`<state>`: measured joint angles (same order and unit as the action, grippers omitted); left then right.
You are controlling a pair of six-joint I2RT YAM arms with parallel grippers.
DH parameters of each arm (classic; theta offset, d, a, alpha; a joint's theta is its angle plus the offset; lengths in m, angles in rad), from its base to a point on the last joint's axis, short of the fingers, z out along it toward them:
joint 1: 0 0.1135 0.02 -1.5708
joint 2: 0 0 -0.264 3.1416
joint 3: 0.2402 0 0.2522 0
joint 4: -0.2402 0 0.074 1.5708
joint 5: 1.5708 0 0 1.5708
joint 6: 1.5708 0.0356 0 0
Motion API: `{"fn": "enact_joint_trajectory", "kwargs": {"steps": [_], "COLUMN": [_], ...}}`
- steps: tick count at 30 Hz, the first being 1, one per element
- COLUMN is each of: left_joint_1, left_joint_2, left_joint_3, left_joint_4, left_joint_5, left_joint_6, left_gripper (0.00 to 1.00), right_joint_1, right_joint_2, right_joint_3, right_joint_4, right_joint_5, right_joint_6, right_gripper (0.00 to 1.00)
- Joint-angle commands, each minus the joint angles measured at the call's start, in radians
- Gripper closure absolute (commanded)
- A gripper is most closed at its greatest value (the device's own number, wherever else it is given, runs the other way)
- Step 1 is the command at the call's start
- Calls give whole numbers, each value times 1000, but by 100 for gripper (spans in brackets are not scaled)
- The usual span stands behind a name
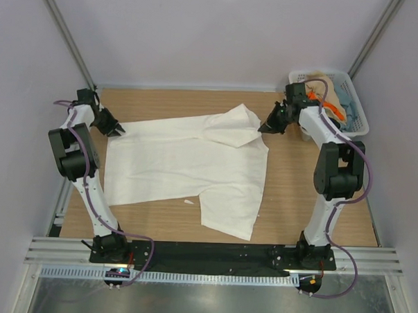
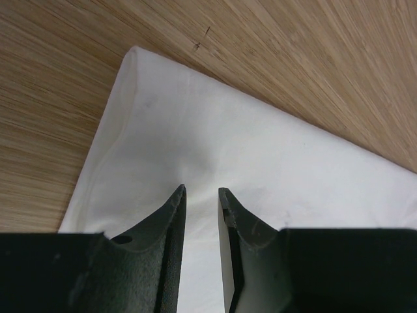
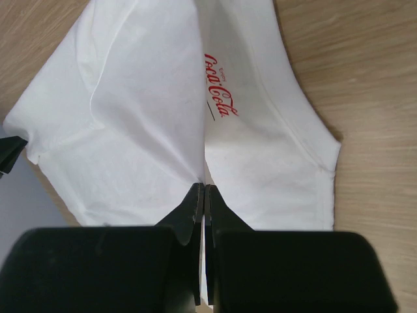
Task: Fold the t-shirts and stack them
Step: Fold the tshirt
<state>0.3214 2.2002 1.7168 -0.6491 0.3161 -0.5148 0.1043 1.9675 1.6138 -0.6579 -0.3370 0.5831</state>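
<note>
t-shirt on table centre; basket far right corner; shirts in basket

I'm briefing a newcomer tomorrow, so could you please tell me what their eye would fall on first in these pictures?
A large white t-shirt lies spread across the wooden table. The right gripper pinches its folded-over far right part, beside red Coca-Cola lettering; the left gripper hangs open over its far left corner. A white basket of clothes sits far right.
</note>
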Motion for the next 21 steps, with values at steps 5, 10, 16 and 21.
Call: {"fn": "enact_joint_trajectory", "kwargs": {"steps": [5,10,16,21], "left_joint_1": [7,10,15,15], "left_joint_2": [9,21,29,42], "left_joint_3": [38,52,60,67], "left_joint_4": [-9,-12,-17,-15], "left_joint_5": [20,23,26,28], "left_joint_6": [16,16,12,7], "left_gripper": [73,73,73,73], "right_joint_1": [3,8,31,61], "right_joint_2": [-162,-185,-173,-165], "right_joint_3": [-120,-129,-141,-106], "right_joint_4": [-34,-45,-68,-140], "right_joint_5": [15,27,13,24], "right_joint_6": [231,259,311,349], "right_gripper": [99,99,99,99]}}
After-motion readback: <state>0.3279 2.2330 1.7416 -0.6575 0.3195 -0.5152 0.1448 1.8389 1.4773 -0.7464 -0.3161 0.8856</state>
